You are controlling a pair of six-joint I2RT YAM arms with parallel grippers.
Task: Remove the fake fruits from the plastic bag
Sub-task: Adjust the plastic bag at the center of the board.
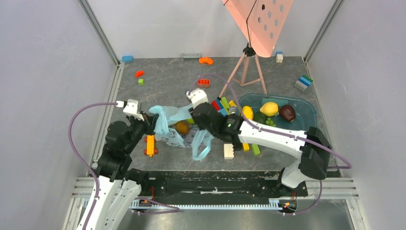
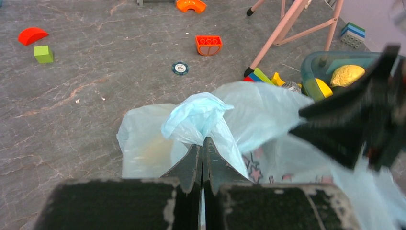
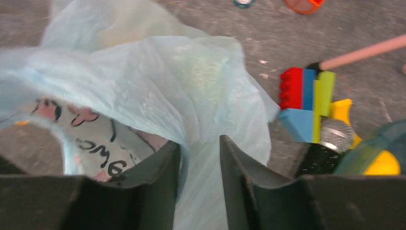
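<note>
The light blue plastic bag (image 1: 172,125) lies crumpled at the table's middle, between my two grippers. A small orange (image 1: 182,127) shows inside it. My left gripper (image 2: 203,141) is shut on a bunched handle of the bag (image 2: 198,115). My right gripper (image 3: 199,141) stands over the bag's right side, its jaws parted with a fold of the bag's film (image 3: 158,86) running between them. A yellow lemon (image 1: 269,109), a dark maroon plum-like fruit (image 1: 287,113), a second yellow fruit (image 1: 247,112) and a green pear (image 1: 261,118) lie in the teal tub.
The teal tub (image 1: 309,111) stands right of the bag. Stacked bricks (image 3: 306,96) and a metal-mesh object (image 3: 336,135) sit between the bag and the tub. A pink tripod (image 1: 246,72) stands behind. An orange brick (image 1: 150,144) and a cream brick (image 1: 229,151) lie near the front edge.
</note>
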